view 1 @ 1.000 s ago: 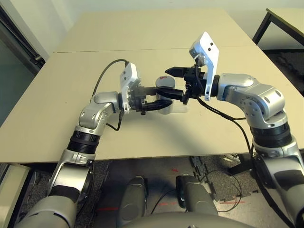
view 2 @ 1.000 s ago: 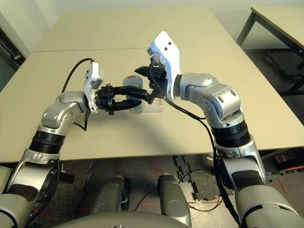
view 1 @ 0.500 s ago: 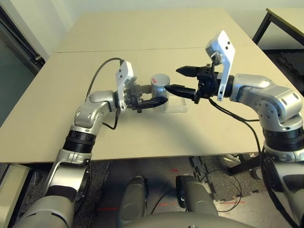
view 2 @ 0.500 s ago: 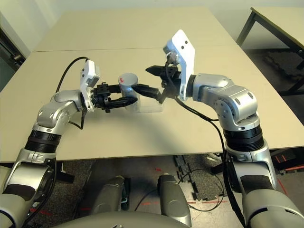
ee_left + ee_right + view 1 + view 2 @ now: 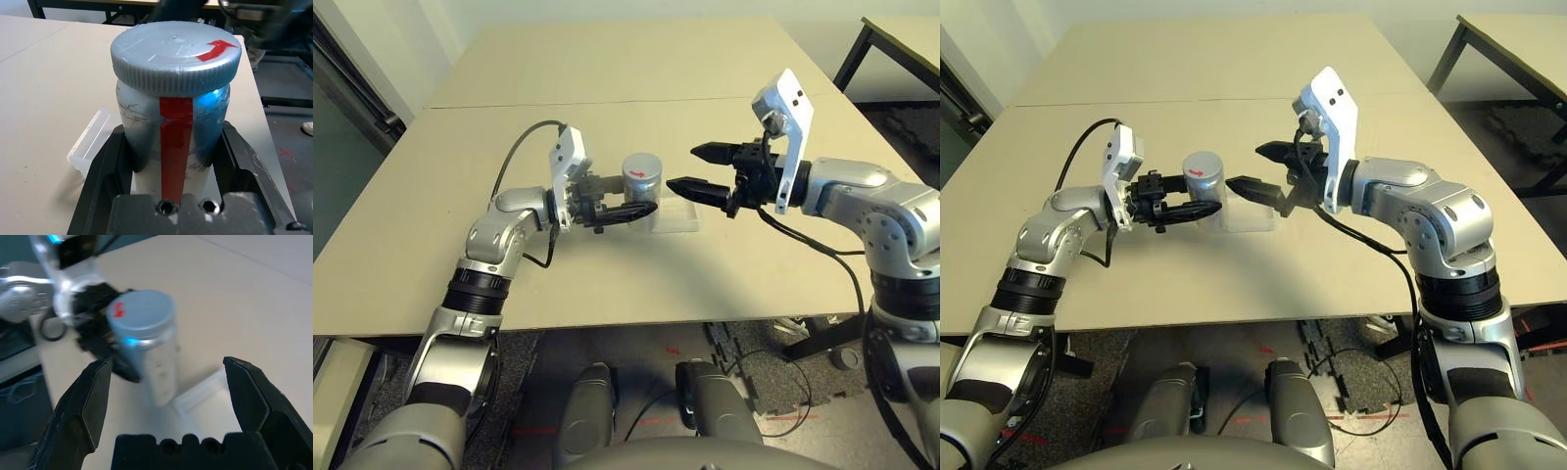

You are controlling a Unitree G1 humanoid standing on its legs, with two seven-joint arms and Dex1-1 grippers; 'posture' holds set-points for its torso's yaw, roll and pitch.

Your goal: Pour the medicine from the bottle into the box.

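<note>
Bottle (image 5: 171,127): upright, lifted clear of the table, clamped between the two black fingers of the left gripper (image 5: 631,209); fingers pressed against the lower body on either side, red label strip facing the wrist.
Cap (image 5: 175,56): grey, ribbed at the edge, red arrow on top, seated on the bottle's mouth, above the fingers' hold.
Left gripper: closed on the bottle's body, reaching in from the robot's left, level with the table.
Right gripper (image 5: 702,168): fingers spread wide, nothing between them; just beside the bottle on the robot's right, tips pointed at the cap, not touching it. Both fingertips at about the same height, one farther back, above the box.
Box (image 5: 1249,213): clear shallow tray flat on the table (image 5: 607,69), under and just to the right of the bottle, between the two grippers; one corner seen past the bottle in the left wrist view.
Medicine: cannot tell whether inside the bottle; too small or hidden to make out.
</note>
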